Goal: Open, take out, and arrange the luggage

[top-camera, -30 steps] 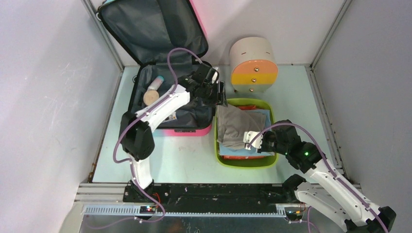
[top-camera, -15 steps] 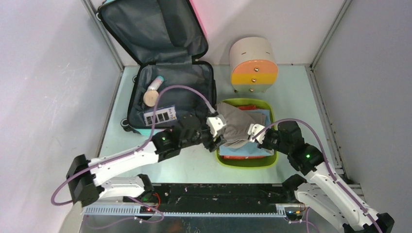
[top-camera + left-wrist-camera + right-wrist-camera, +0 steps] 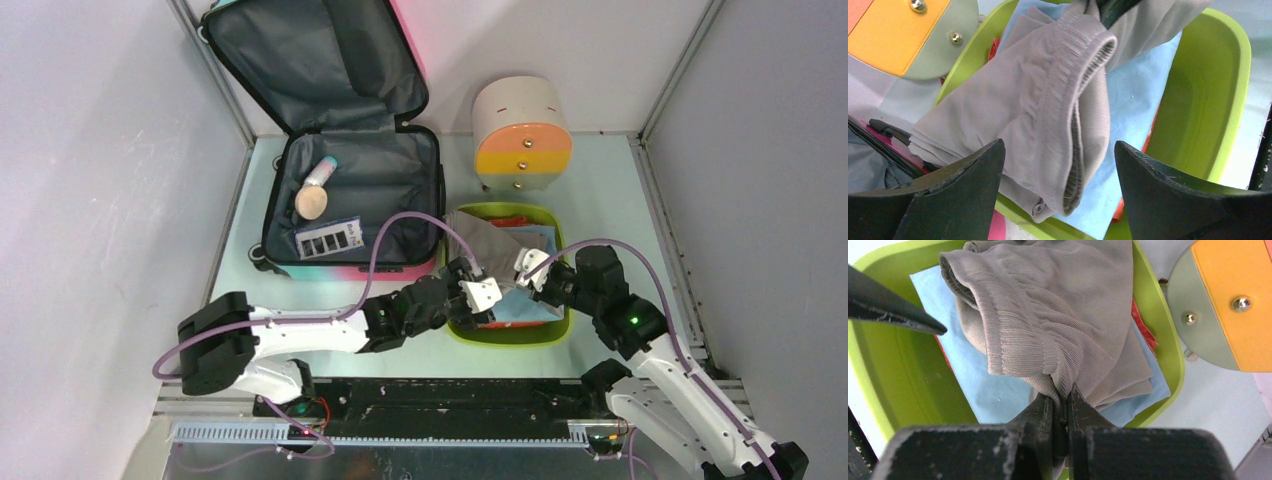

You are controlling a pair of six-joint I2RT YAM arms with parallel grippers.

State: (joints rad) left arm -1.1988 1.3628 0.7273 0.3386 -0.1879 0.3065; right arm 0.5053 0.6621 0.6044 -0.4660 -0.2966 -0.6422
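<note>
1 luggage (image 3: 350,190) — hard shell, lid up, dark grey fabric lining, back-left on table (image 3: 620,200). 3 items inside: tube (image 3: 320,173), round wooden pc (image 3: 311,203), card (image 3: 328,240) w/ dark squares. 1 lime plastic tray (image 3: 505,338) just right of it, holding 1 ribbed grey garment (image 3: 1063,305) on 1 flat blue cloth (image 3: 993,385). 1 beige cylinder (image 3: 520,130) behind the tray, orange-yellow face. L gripper (image 3: 1059,145) spread wide, straddling the garment's folded edge — holds nothing. R gripper (image 3: 1062,397) pinched tight on bunched garment fabric.
</note>
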